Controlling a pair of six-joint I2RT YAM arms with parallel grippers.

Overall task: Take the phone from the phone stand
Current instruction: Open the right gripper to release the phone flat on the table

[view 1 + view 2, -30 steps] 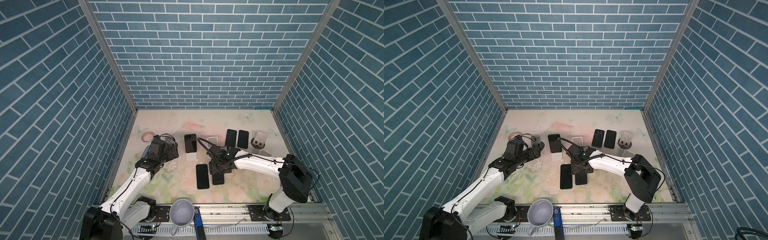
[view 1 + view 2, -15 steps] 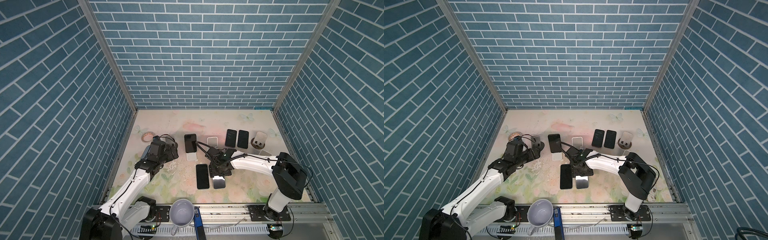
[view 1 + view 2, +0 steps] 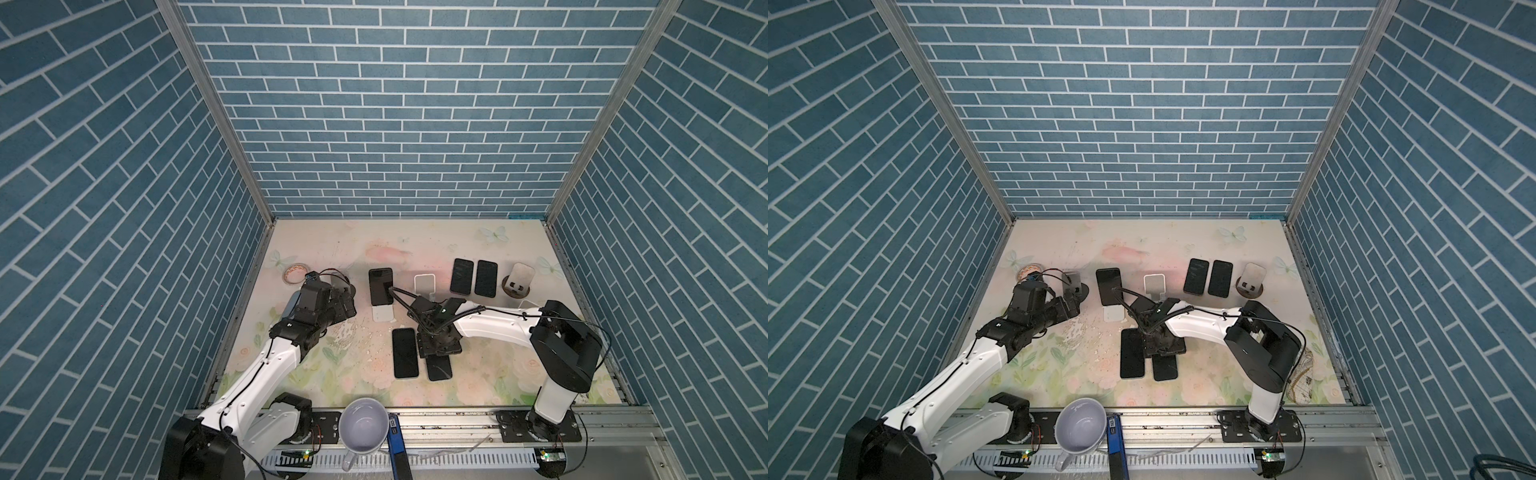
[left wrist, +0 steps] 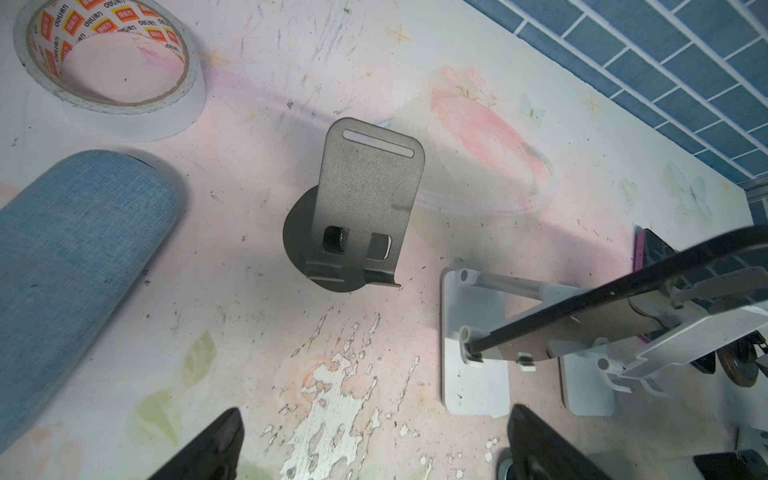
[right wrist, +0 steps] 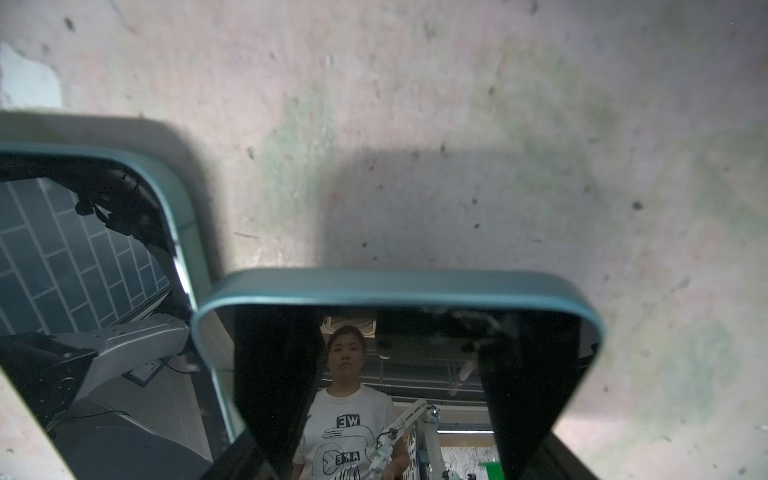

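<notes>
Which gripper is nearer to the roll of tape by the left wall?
Left. The left gripper hovers open close to the tape roll, facing the grey phone stand beside it. The right gripper holds a phone mid-table, well away.

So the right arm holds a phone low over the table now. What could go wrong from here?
1. The held phone sits right beside the flat phone; once the jaws of the right gripper open, it could land on that edge or push it.
2. The black cable seems close to the phone leaning on the white stand; pulling back might snag it.
</notes>
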